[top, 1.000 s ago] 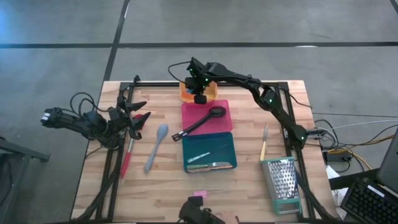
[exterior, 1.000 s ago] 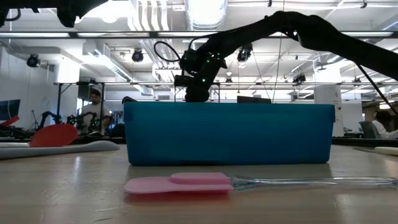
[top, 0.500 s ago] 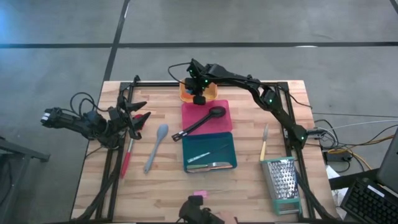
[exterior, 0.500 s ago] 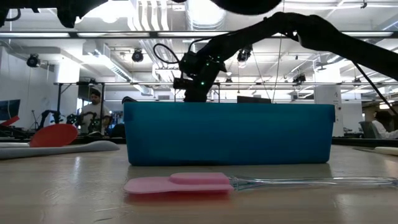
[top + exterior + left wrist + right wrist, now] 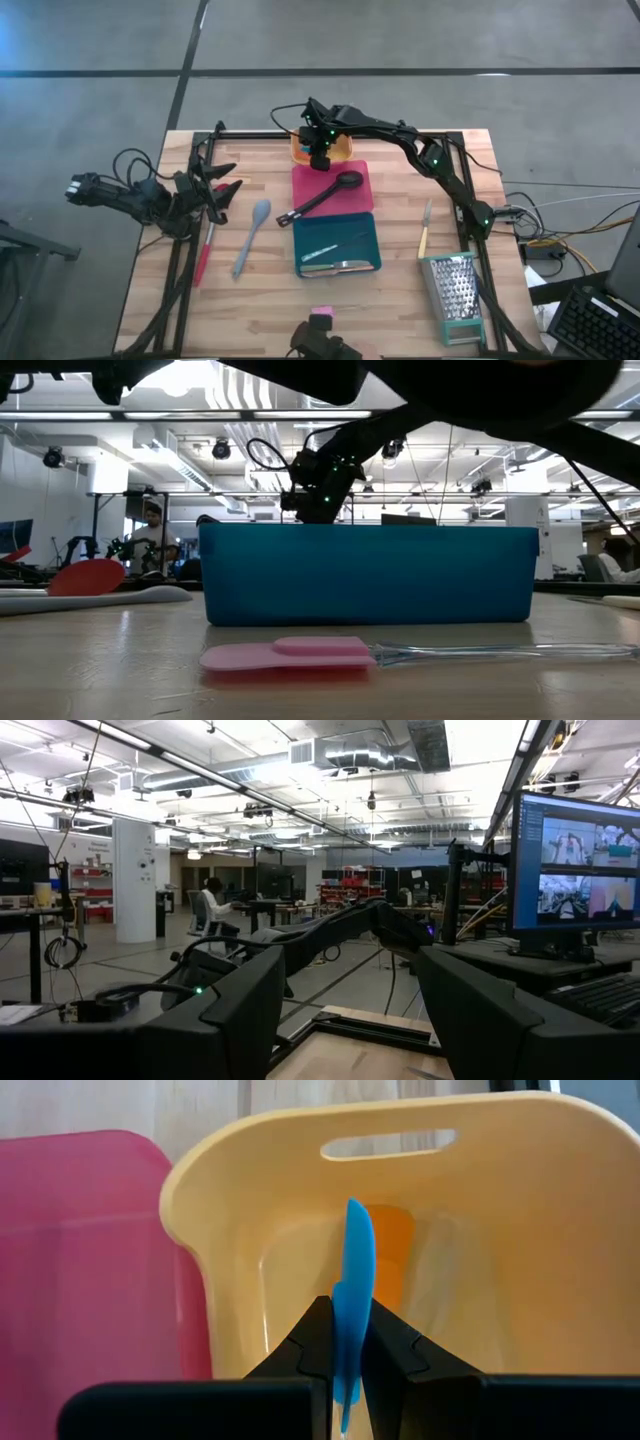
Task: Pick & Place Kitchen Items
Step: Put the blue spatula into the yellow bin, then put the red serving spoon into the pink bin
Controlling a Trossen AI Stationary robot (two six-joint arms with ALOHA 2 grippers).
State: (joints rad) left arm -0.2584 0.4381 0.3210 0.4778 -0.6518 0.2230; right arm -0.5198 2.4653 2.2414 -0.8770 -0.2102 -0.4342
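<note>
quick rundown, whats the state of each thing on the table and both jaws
right gripper: shut on the blue piece, over the orange tray
left gripper: jaws open, holding nothing, at the table's left edge
black spoon: lying across the pink tray
grey spoon: flat on the table
box grater: lying on the table

Wooden table (image 5: pixel 400 300), perforated metal grater (image 5: pixel 456 298), smooth plastic orange tray (image 5: pixel 480 1210)
</note>
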